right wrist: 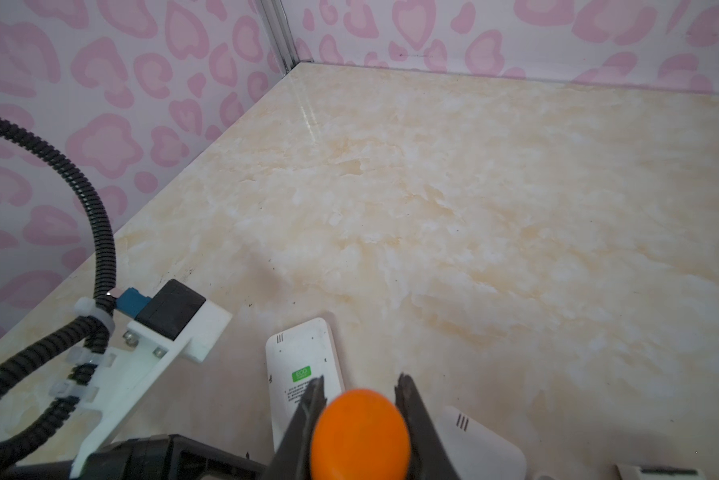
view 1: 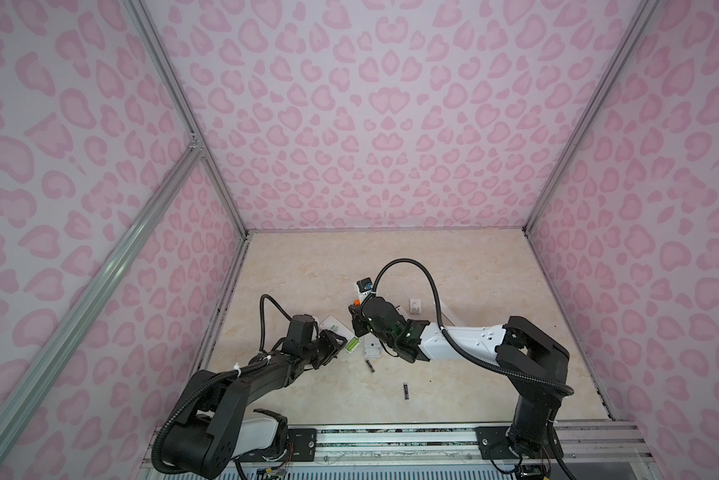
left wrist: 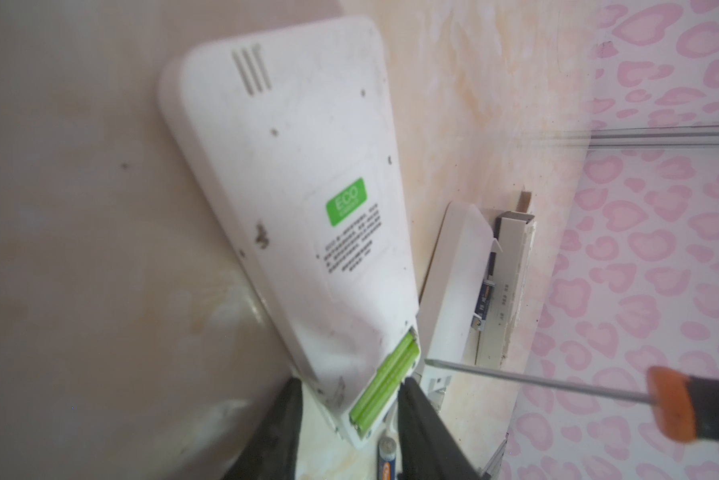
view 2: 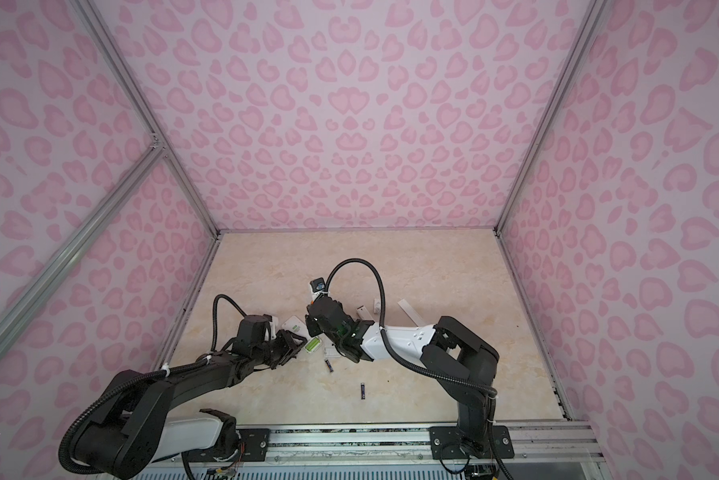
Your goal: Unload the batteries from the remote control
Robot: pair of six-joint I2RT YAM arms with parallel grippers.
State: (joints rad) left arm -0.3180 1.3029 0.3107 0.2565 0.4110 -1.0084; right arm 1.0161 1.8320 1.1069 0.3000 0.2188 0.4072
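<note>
Right end effector (right wrist: 361, 380) around screwdriver (right wrist: 362, 436), tip seemingly beside batteries (left wrist: 385, 384)

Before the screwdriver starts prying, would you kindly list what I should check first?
1. Left gripper clamps the white tapered plastic remote: not ok, its fingers are still part open around it.
2. Right gripper holds the orange-and-black-handled screwdriver: ok.
3. Two lime green cylindrical batteries exposed: ok.
4. Screwdriver tip under a battery: not ok, it sits just beside the remote.
5. Batteries loose enough to lift: cannot tell.
</note>
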